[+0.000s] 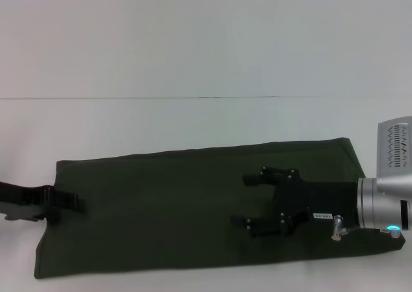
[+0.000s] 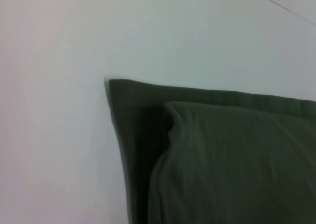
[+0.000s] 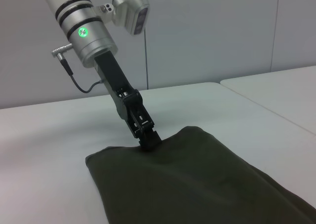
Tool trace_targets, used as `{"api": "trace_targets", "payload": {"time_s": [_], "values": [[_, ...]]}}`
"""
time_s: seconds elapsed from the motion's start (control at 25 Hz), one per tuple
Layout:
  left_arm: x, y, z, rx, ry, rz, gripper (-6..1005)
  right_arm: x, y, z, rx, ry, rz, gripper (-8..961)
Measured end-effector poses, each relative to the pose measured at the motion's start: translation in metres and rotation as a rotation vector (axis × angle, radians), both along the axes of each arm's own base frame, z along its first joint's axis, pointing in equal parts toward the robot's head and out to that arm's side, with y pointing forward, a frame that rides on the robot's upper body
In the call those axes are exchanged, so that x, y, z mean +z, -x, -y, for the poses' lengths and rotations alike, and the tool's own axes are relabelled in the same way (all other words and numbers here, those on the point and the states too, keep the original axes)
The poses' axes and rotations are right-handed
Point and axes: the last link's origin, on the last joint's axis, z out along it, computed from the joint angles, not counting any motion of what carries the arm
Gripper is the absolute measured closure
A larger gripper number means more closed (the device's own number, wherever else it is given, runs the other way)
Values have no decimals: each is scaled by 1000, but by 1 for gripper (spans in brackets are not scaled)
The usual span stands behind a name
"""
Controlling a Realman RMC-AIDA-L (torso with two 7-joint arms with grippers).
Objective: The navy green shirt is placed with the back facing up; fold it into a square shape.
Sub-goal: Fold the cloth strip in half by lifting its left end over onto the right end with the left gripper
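Mid-fold: shirt (image 1: 187, 208) already a long band on counter (image 1: 193, 47), left gripper (image 3: 148, 141) at its left end, jaws' state unclear, right gripper (image 1: 248, 200) over its right half, jaws wide; next likely end-over-end fold toward square.

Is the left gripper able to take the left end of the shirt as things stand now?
Probably yes. The left gripper is already at the left end of the shirt, its tip on the cloth. Nothing lies in between. The right gripper hovers open far off, over the right half.
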Motion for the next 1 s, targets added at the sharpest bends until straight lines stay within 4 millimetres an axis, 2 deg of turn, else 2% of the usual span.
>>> {"api": "trace_targets", "payload": {"time_s": [0.24,0.6,1.0], "values": [[3,2,-1,1,-11,-8,268,0,-1,0,-1,0,0,25],[19,6,2,11,-4,-12,257,0,-1,0,-2,0,0,25],[21,13,7,33,7,-32,231,0,-1,0,-3,0,0,25]]}}
